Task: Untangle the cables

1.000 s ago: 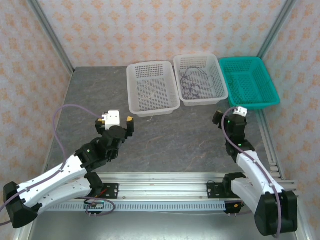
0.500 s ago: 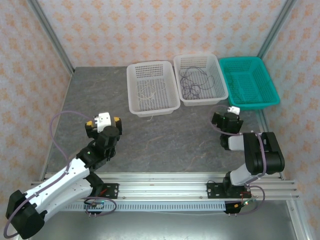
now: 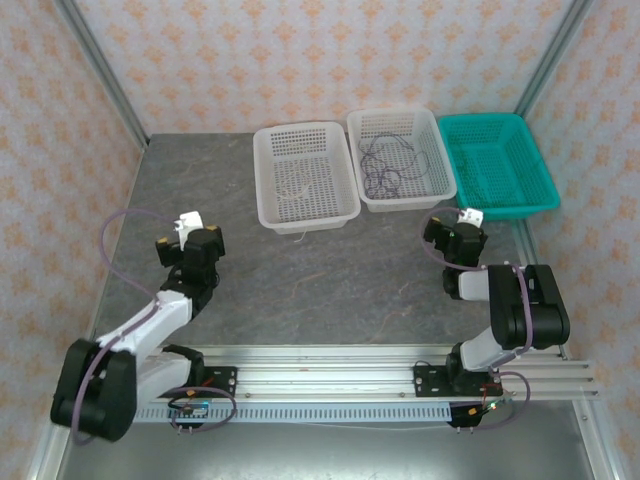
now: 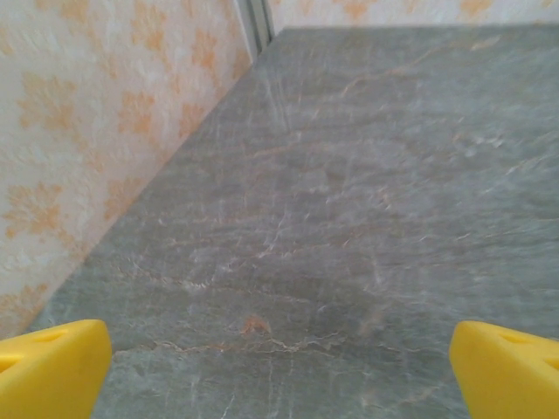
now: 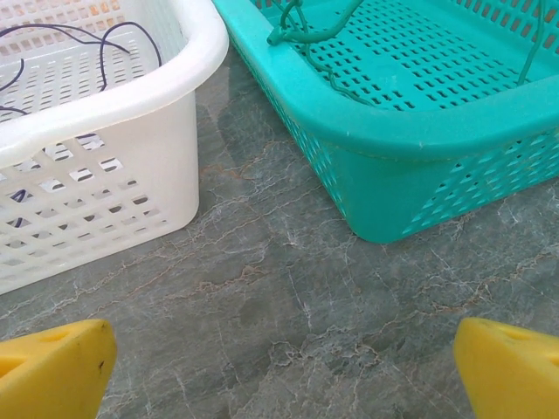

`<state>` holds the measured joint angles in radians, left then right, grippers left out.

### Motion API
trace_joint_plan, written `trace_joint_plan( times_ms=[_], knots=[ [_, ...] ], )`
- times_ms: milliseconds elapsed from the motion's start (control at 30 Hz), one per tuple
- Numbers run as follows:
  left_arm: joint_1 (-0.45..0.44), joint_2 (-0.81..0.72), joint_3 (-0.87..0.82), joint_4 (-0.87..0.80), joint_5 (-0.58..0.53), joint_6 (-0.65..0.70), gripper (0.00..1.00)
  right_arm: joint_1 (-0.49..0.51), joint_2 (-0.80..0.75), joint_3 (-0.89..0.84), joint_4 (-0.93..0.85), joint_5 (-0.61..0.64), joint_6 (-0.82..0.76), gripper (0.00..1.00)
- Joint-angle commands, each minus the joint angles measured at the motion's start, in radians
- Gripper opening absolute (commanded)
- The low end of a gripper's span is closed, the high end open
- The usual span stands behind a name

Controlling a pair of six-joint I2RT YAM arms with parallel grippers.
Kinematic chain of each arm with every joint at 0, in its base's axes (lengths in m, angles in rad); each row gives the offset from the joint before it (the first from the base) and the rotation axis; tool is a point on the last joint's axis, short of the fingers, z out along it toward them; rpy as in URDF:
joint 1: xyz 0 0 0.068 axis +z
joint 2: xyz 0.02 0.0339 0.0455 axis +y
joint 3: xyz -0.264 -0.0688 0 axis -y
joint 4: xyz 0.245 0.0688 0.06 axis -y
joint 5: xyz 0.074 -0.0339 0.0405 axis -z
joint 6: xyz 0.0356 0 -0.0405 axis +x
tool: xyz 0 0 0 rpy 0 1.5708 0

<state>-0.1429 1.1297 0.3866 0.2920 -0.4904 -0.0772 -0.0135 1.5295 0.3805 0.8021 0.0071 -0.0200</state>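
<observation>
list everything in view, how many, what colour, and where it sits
left white basket: one, white, far side of table
middle white basket: one, white, beside it
teal basket: one, teal, far right
white-grey cable: one, in left white basket
dark cable: tangle, purplish-black, in middle white basket
green cable: one, in teal basket
table: one, grey marbled
left pincer: one, yellow tips, open, over bare table
right pincer: one, yellow tips, open, facing the basket fronts
</observation>
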Motion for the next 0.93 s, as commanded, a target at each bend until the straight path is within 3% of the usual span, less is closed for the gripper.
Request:
trace_joint_plan(
  times_ms=[0,133,200,267,633,900],
  knots=[
    [0.066,0.123,0.013,0.212,0.182,0.055,1.00,0.005,-0.008,0.007,0.034,-0.003,0.010,0.99],
    [0.125,0.274,0.051,0.348,0.309,0.014,1.00,0.006,-0.008,0.008,0.033,-0.001,0.009,0.99],
    [0.108,0.376,0.033,0.488,0.383,0.076,1.00,0.007,-0.008,0.008,0.032,-0.002,0.008,0.99],
    [0.078,0.360,0.034,0.448,0.370,0.099,1.00,0.007,-0.009,0.008,0.033,-0.001,0.008,0.99],
    [0.097,0.368,0.041,0.448,0.394,0.088,1.00,0.010,-0.006,0.014,0.025,-0.002,0.002,0.99],
    [0.097,0.369,0.040,0.452,0.394,0.088,1.00,0.046,-0.007,0.012,0.025,0.062,-0.021,0.99]
  ],
)
